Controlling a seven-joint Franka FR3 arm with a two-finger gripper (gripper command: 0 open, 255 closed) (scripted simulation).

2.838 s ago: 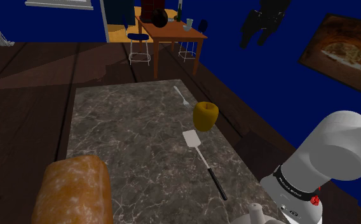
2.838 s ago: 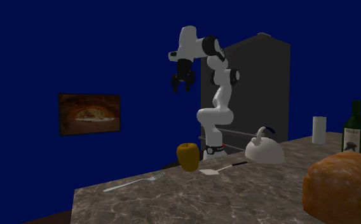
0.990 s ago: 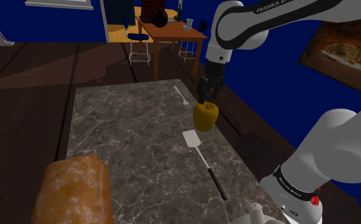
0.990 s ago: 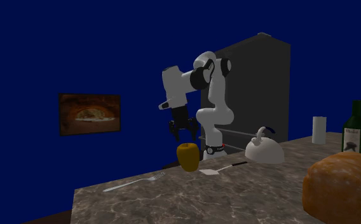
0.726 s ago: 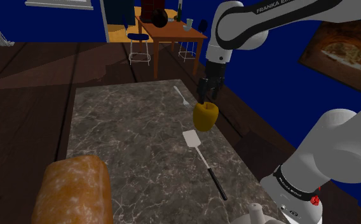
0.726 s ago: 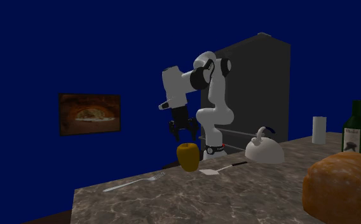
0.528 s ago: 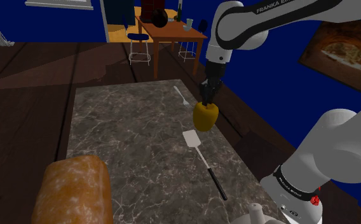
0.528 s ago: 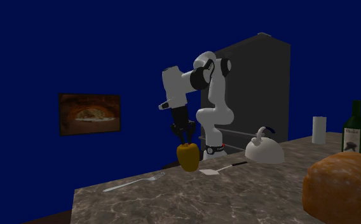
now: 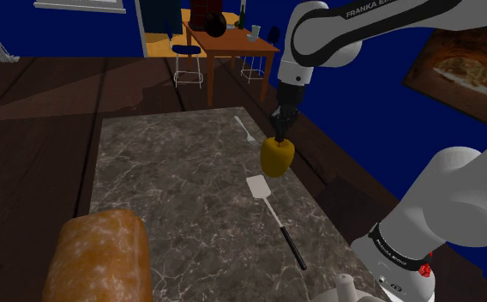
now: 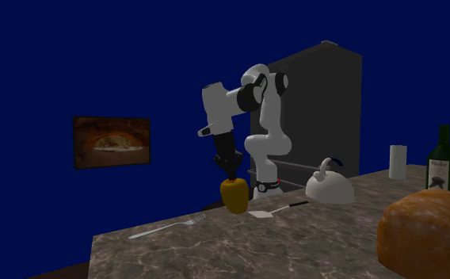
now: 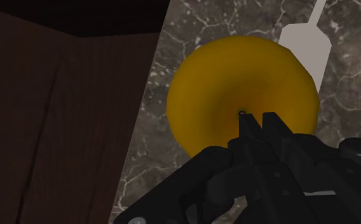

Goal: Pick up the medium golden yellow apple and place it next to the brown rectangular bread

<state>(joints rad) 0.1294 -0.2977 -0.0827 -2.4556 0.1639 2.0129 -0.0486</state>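
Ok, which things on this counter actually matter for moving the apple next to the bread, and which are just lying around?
For the job:
yellow apple
brown bread loaf

Just lying about:
fork
spatula
white kettle
green bottle
white roll

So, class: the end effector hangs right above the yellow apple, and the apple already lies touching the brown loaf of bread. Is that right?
Not quite. The end effector is right above the yellow apple, but the apple lies well apart from the brown loaf. It sits by the spatula, at the opposite edge of the counter. The shoulder view shows it.
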